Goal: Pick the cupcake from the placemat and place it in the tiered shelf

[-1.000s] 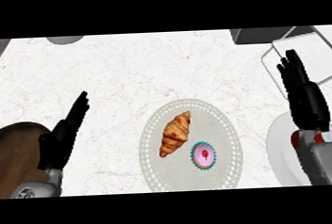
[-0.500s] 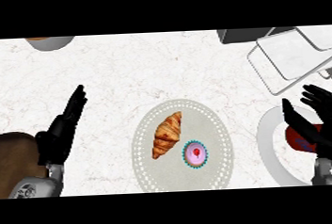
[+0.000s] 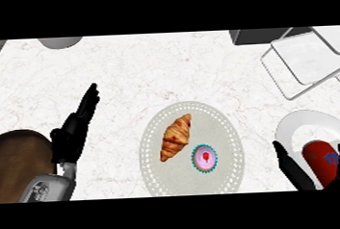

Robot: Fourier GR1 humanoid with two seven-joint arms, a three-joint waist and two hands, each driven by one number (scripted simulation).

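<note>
cupcake (image 3: 204, 158) seen on placemat (image 3: 224, 133), left of right robot hand (image 3: 303, 171) | both robot hands' fingers held straight, apart | left robot hand (image 3: 74, 132) at rest

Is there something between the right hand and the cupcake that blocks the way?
Nothing visible does. The right hand is at the lower right, over a white plate, and only bare placemat and counter lie between it and the cupcake. The croissant sits on the cupcake's far side.

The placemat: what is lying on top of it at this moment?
On the placemat lie a croissant and the cupcake, side by side. What is under them stays covered.
</note>
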